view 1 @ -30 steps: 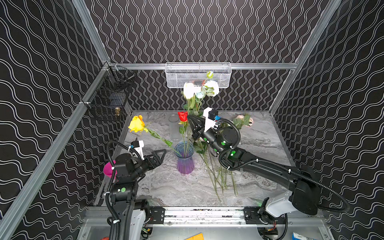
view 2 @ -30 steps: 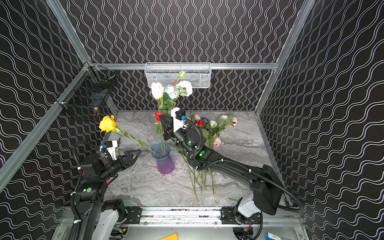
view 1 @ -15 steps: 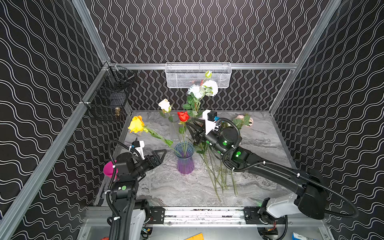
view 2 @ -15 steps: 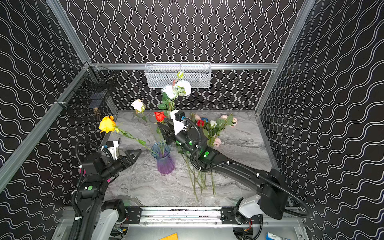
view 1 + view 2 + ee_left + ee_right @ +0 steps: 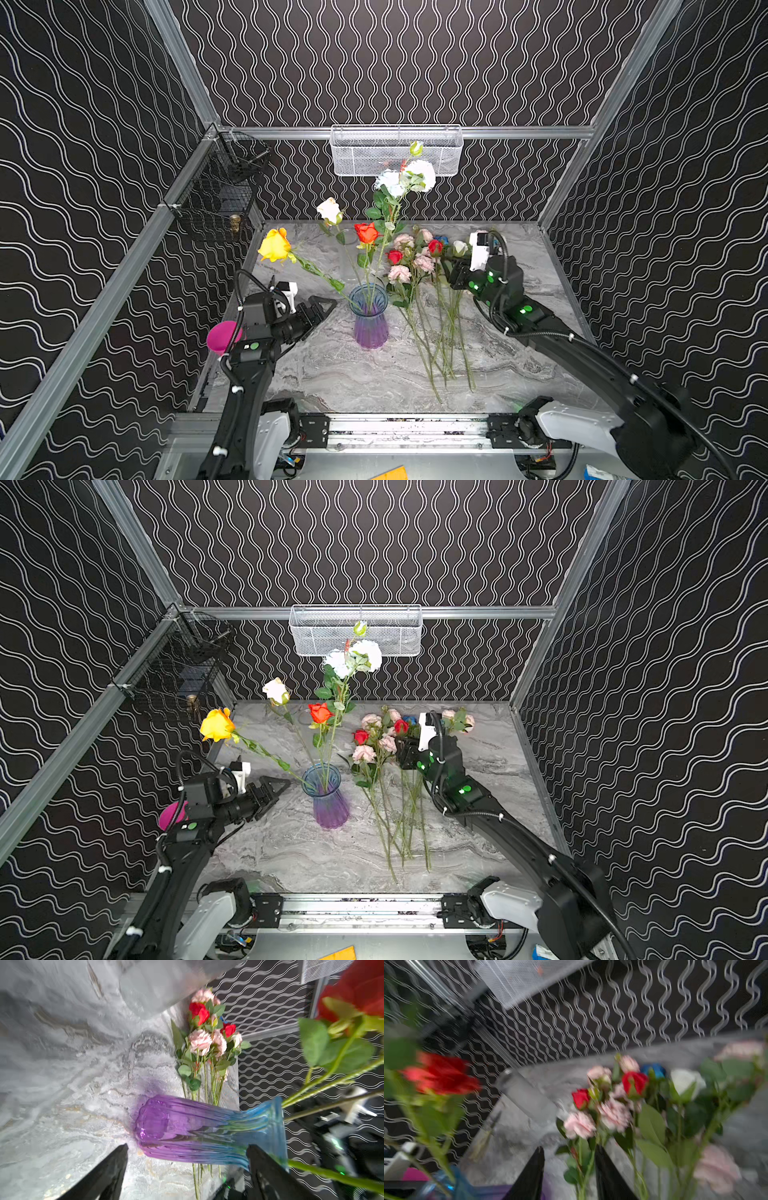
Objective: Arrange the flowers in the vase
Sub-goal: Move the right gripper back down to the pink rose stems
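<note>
Top views both have the left gripper [image 5: 327, 309] low over the bench [image 5: 332, 374] on the left. Its jaws are spread wide w/ nothing btwn them, tips pointing at the vase [image 5: 369, 320] and just short of it. Left wrist view agrees: black fingers [image 5: 108, 1167] far apart, vase beyond them.

The vase stands upright near bench centre, purple base, blue rim. Four stems sit in it:
- yellow rose [image 5: 274, 245], leaning far out to the left
- white rose [image 5: 329, 210], tilted left and back
- red rose [image 5: 366, 232], approx. upright
- tall white-headed spray [image 5: 415, 176], reaching up in front of the mesh basket [image 5: 395, 149] on the back wall

Right of the vase the loose flowers [image 5: 419, 266] lie flat on the bench, heads toward the back wall, stems toward the front: pink, red, white, one blue.

The right gripper [image 5: 451, 270] is well above those heads, jaws partly apart. Right wrist view is blurred; a green stem lies on the bench well beyond the fingertips, nothing btwn them.
</note>
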`<move>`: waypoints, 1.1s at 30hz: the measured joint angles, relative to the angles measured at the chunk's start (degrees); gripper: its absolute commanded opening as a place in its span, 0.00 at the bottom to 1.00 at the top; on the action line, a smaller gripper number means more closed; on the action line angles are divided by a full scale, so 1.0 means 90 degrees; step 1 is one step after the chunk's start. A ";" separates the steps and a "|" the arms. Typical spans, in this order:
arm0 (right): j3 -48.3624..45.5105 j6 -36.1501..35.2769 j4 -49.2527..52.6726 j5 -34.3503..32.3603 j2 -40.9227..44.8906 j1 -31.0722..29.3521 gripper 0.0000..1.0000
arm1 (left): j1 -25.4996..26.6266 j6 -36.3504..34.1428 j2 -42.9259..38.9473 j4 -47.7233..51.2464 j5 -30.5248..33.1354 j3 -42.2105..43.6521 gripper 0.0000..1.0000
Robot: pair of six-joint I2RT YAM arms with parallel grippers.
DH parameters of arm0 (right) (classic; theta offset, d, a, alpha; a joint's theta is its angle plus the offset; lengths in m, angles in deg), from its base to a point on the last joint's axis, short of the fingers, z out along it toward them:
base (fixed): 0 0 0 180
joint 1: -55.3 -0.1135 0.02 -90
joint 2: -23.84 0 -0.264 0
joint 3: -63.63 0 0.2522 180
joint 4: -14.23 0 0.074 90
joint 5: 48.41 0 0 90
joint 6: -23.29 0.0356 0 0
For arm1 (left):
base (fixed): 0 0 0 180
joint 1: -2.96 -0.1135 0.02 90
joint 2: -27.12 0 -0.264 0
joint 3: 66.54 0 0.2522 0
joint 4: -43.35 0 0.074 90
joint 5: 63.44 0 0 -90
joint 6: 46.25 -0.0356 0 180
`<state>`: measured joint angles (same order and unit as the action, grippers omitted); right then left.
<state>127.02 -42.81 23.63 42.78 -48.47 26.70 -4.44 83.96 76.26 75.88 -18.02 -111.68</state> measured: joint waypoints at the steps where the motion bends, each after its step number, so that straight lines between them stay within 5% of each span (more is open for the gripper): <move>1: 0.0129 -0.0075 0.0287 0.0177 -0.0376 0.0063 0.40 | 0.0000 -0.0005 0.0165 0.0027 -0.0100 -0.0019 0.92; 12: 0.1282 -0.0500 0.1452 0.1600 -0.3405 0.0012 0.40 | -0.0017 -0.0010 -0.0126 0.0104 -0.0277 -0.0041 0.93; 16: 0.1277 -0.0566 0.1525 0.1943 -0.3738 0.0012 0.17 | -0.0017 0.0007 -0.0192 0.0058 -0.0282 0.0010 0.93; 20: 0.1224 -0.0563 0.1542 0.2042 -0.3602 0.0012 0.00 | -0.0022 0.0007 -0.0007 0.0053 -0.0311 0.0000 0.93; 33: 0.0828 -0.0374 0.1321 0.1649 -0.1591 0.0017 0.00 | -0.0058 0.0007 -0.0138 0.0017 -0.0435 0.0000 0.93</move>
<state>134.47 -46.18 35.52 57.62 -62.79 26.86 -4.97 84.02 75.02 76.03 -21.93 -111.68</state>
